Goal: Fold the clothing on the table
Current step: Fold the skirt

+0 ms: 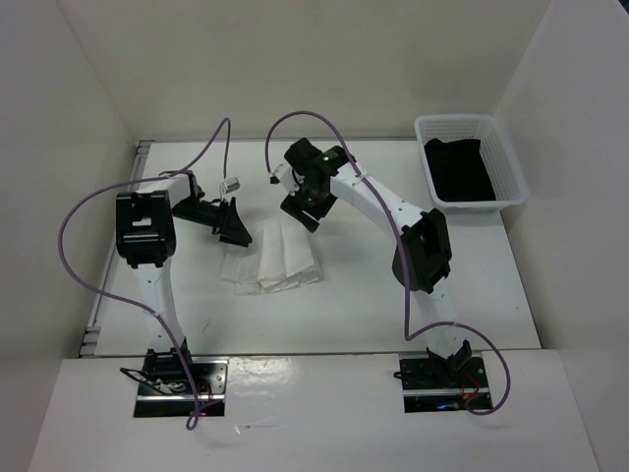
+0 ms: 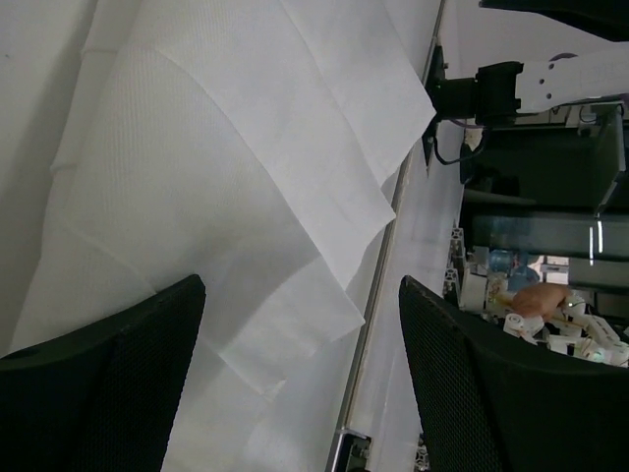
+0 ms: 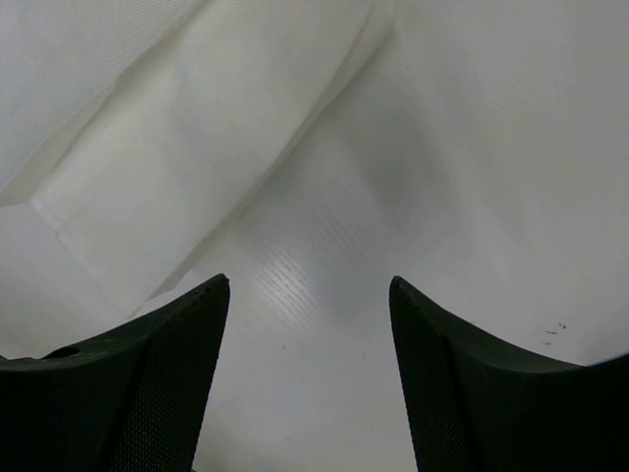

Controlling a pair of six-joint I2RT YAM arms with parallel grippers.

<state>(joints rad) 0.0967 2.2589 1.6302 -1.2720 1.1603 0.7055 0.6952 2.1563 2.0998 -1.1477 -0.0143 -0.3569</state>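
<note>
If the fingers close where they stand (top view): the clothing [image 1: 270,258] lies in overlapping layers at the middle of the table [image 1: 373,305]. The left fingers [image 1: 234,228] are at its far left edge and the right fingers [image 1: 303,211] are just past its far right corner. In my judgement, a pinch here could catch only the top layer and pull the stack askew.
Fingers (top view): both pairs are spread and nothing is visible between them. This view does not show whether a tip touches the cloth.
Basket (top view): the basket [image 1: 511,167] holds a black garment [image 1: 457,172] at the far right corner, well apart from the work. I see no risk there.
Risk (left wrist view): the clothing [image 2: 226,177] shows several stepped edges, one layer over another. A drag by one edge would likely slide the layers apart and undo the fold lines.
Fingers (left wrist view): the left fingers [image 2: 108,393] are spread wide and hold nothing. The cloth runs behind the finger on the picture's left, but whether it touches cannot be told.
Risk (right wrist view): the clothing [image 3: 167,147] lies to the upper left, with its folded edge just reaching that finger, and mostly bare table [image 3: 462,147] fills the gap. Closing here would probably grip nothing. A sideways push into the fold could rumple it.
Fingers (right wrist view): the right fingers [image 3: 138,383] are well apart and empty, with mostly bare table between them.
</note>
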